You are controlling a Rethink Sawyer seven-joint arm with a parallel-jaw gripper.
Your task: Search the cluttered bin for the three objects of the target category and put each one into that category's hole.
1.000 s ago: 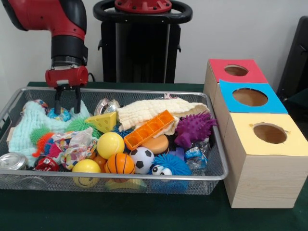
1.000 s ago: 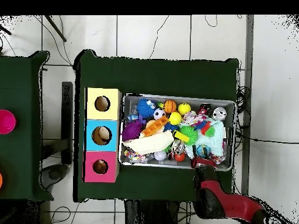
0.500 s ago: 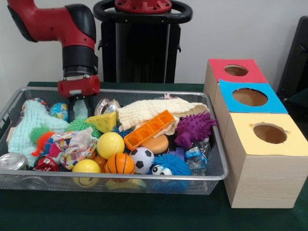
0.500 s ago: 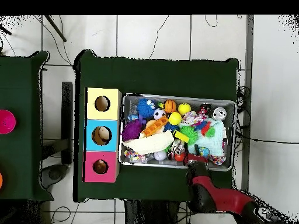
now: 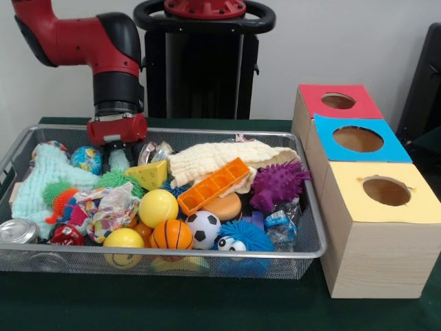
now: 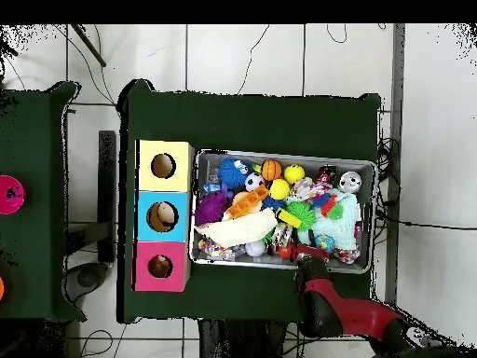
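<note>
The bin (image 5: 172,254) is a silver wire-mesh basket full of toys; it also shows in the overhead view (image 6: 284,154). It holds a yellow ball (image 5: 158,207), a small basketball (image 5: 171,234), a soccer ball (image 5: 204,228), a cheese wedge (image 5: 147,174), an orange tray (image 5: 213,185), a purple spiky toy (image 5: 278,183) and a cream cloth (image 5: 227,157). My gripper (image 5: 118,160) is open and empty. It reaches down at the bin's far side, between a globe ball (image 5: 86,158) and the cheese wedge, just behind a green spiky ball (image 5: 114,181). Its tips are partly hidden. It also shows in the overhead view (image 6: 298,253).
Three wooden boxes with round holes stand right of the bin: red top (image 5: 337,101), blue top (image 5: 358,138), yellow top (image 5: 386,192). A teal cloth (image 5: 41,179) and a can (image 5: 17,231) lie at the bin's left end. The robot's black pedestal (image 5: 203,62) stands behind.
My gripper has moved right along the bin's far side, from over the globe ball to beside the cheese wedge, and sits a little lower among the toys.
</note>
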